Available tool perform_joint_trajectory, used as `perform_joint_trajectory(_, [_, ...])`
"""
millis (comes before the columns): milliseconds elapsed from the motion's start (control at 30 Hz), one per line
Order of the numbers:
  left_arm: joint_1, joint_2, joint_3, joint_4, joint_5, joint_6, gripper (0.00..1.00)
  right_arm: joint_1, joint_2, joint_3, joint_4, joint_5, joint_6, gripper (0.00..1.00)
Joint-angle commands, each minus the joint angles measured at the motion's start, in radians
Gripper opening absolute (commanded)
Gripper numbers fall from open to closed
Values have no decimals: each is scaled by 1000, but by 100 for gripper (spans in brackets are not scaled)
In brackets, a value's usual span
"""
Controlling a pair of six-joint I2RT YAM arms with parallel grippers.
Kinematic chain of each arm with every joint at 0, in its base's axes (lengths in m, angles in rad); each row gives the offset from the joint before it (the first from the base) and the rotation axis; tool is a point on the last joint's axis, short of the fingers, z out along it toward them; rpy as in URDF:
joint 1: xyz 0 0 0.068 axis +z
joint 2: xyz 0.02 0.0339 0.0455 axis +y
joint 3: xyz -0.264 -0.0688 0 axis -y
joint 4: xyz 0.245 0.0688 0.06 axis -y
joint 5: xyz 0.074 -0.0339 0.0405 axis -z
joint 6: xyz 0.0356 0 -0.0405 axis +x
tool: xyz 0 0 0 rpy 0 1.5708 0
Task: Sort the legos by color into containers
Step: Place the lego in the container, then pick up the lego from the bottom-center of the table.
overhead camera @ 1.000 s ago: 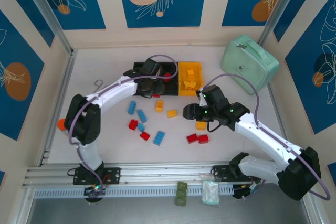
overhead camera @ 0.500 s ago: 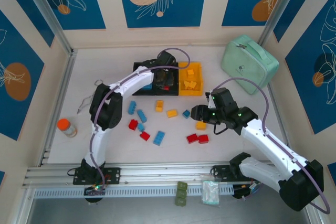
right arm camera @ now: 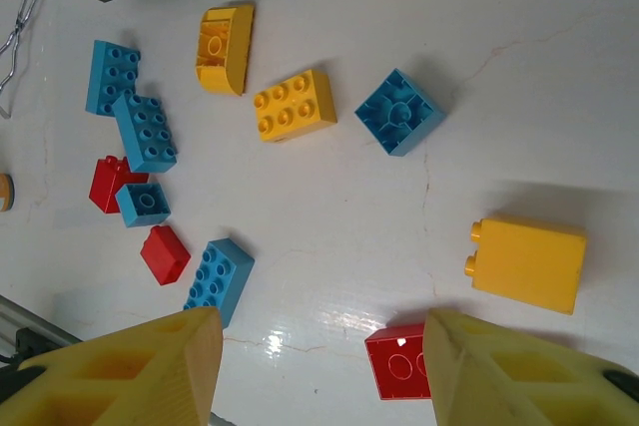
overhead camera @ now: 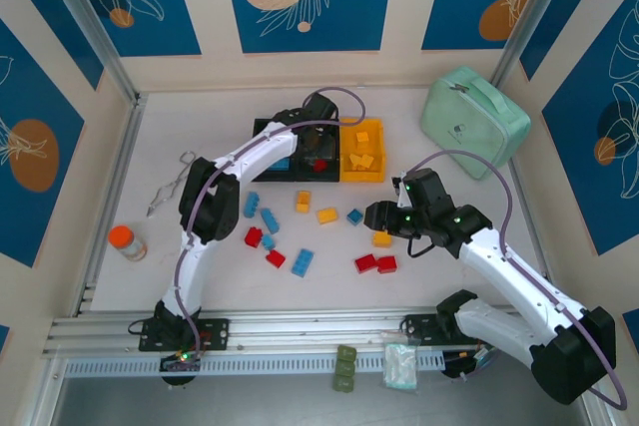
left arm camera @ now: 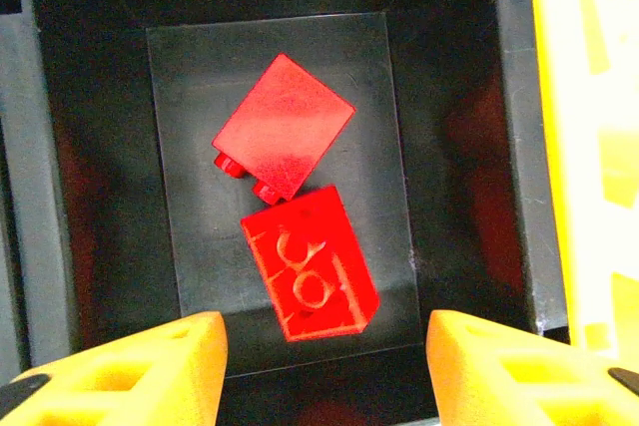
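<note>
**Left jaws apart over the reds, right jaws apart over the loose bricks**

On my top camera the left gripper (overhead camera: 319,140) reaches over the containers (overhead camera: 300,179) at the far side of the table (overhead camera: 200,117). It sits above the middle black bin (overhead camera: 329,173). Its wrist feed shows the yellow fingers (left arm camera: 130,371) standing well apart with nothing between them. Below them two red bricks (left arm camera: 285,127) lie touching on the bin floor. One shows a plain face with studs peeking out at one edge, the other its hollow underside. The yellow bin (overhead camera: 374,130) at the right end of the row holds several yellow bricks (overhead camera: 361,157). The left black bin (overhead camera: 266,145) is partly covered by the arm, so I cannot read its contents.

The right gripper (overhead camera: 371,214) hangs over the table in front of the yellow bin. On its wrist feed the fingers (right arm camera: 130,371) are spread wide and hold nothing. A red brick (right arm camera: 399,361) sits just beside one finger, with a yellow block (right arm camera: 526,261) near it. Farther out I see an upturned blue square brick (right arm camera: 399,112), a yellow six-stud brick (right arm camera: 293,105) and a curved yellow piece (right arm camera: 225,47). A loose cluster of blue and red bricks (right arm camera: 147,132) lies beyond those.

A mint-green case (overhead camera: 474,122) rests at the far right, and metal tongs (overhead camera: 170,182) and an orange-capped jar (overhead camera: 125,241) lie at the left
</note>
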Motion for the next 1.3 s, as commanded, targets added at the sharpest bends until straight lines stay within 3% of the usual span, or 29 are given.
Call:
perform_joint_trajectory(0, [-17, -29, 25, -37, -10, 14, 55, -6, -14, -9, -18, -25, 17, 57])
perform_joint_trajectory(267, [-35, -230, -182, 51, 66, 26, 56, -6, 18, 31, -81, 17, 20, 57])
perform_joint_trajectory(733, [-43, -685, -813, 307, 322, 11, 59, -18, 195, 77, -217, 176, 44, 62])
perform_joint_trajectory(1033, [-53, -886, -1127, 439, 355, -98, 60, -4, 336, 66, -142, 163, 46, 62])
perform_joint_trajectory(1267, [-65, -925, -1226, 483, 361, -135, 60, 20, 444, 77, -109, 192, 59, 64])
